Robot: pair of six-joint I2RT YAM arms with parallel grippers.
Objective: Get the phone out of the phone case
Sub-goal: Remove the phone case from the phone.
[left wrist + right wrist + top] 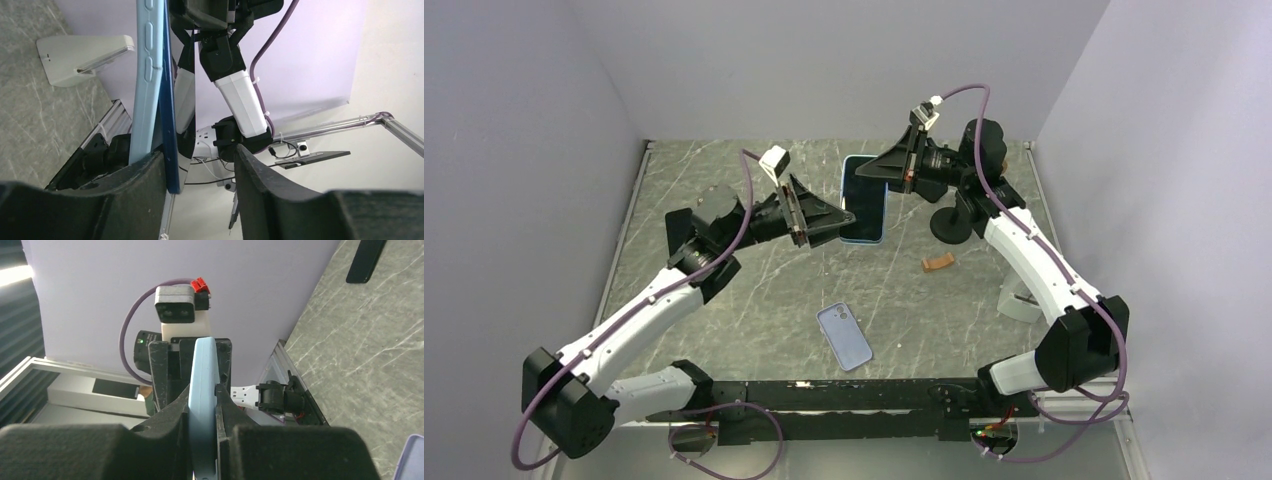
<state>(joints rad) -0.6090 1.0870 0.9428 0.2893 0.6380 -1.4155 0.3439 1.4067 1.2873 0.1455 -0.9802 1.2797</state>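
The right gripper (202,402) pinches the cased phone (864,200) in mid-air — likely bracing it — while the left gripper (200,157) straddles its opposite edge, jaws spread.

Marbled table (724,200) holds lilac case (844,337), brown scrap (937,263), white stand (1021,303).

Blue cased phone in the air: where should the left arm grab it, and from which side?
Probably the free end of the blue cased phone, opposite the right gripper, coming from the left. It sits edge-on in the left gripper, so the jaws close across its thin flat faces.
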